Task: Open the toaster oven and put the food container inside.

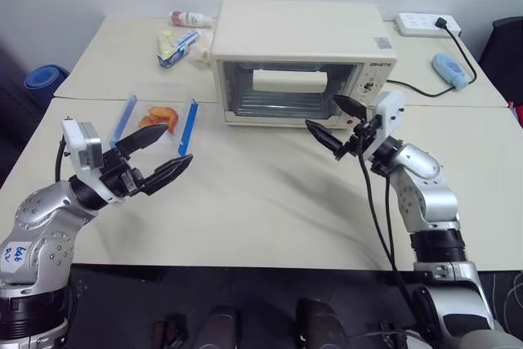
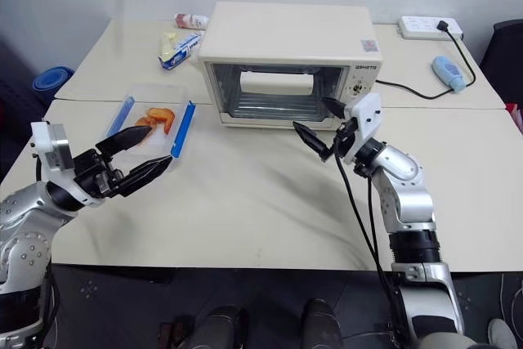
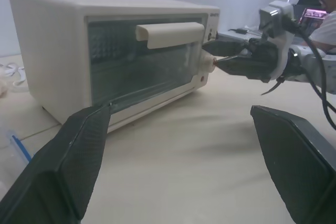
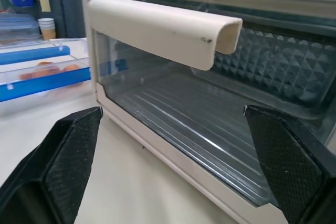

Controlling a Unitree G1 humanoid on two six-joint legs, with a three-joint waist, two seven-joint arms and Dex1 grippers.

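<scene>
While both pairs of jaws stand spread wide and grasp nothing, the right gripper (image 1: pixel 337 121) hangs just in front of the toaster oven (image 1: pixel 302 46), near its right front corner, with its tips turned toward the glass door. In the right wrist view the white bar handle (image 4: pixel 163 31) lies straight ahead of these fingers, and its long axis runs level across the door, so I judge the right arm is the nearer one for pulling the door, which is not yet open. The left gripper (image 1: pixel 155 161) hovers over the desk (image 1: pixel 270 202) close to its left edge. The food container (image 1: pixel 157 120) rests on the desk just beyond this gripper, left of the oven, its blue clips on its left and right sides.
</scene>
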